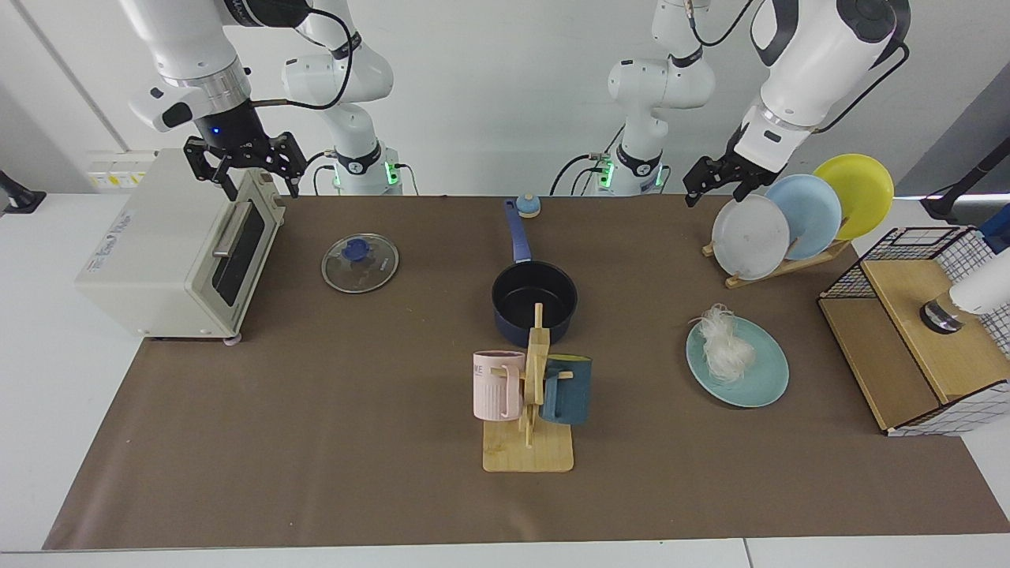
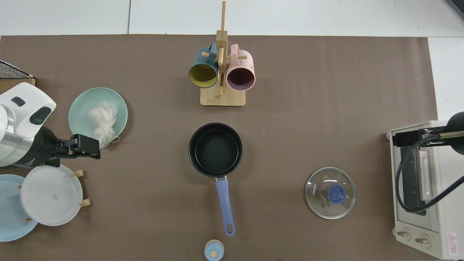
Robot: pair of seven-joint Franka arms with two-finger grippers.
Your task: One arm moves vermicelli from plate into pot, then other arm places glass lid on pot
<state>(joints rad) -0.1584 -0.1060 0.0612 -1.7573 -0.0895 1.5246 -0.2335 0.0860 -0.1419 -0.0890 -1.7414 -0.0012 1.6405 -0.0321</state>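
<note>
The white vermicelli (image 1: pixel 724 347) (image 2: pixel 102 121) lies in a clump on the teal plate (image 1: pixel 761 379) (image 2: pixel 79 112). The navy pot (image 1: pixel 534 300) (image 2: pixel 215 148) stands mid-table, nothing inside, its blue handle pointing toward the arm bases. The glass lid (image 1: pixel 360 262) (image 2: pixel 330 193) rests flat on the mat near the toaster oven. My left gripper (image 1: pixel 716 196) (image 2: pixel 96 148) hangs open in the air beside the plate rack, behind the teal plate. High over the toaster oven's front corner, my right gripper (image 1: pixel 260 189) is open and holds nothing.
A toaster oven (image 1: pixel 158 252) sits at one end. A wooden mug tree (image 1: pixel 529 394) with pink and dark teal mugs stands just in front of the pot. A rack (image 1: pixel 777 272) holds grey, light blue and yellow plates. A wire basket (image 1: pixel 907 331) sits beside it.
</note>
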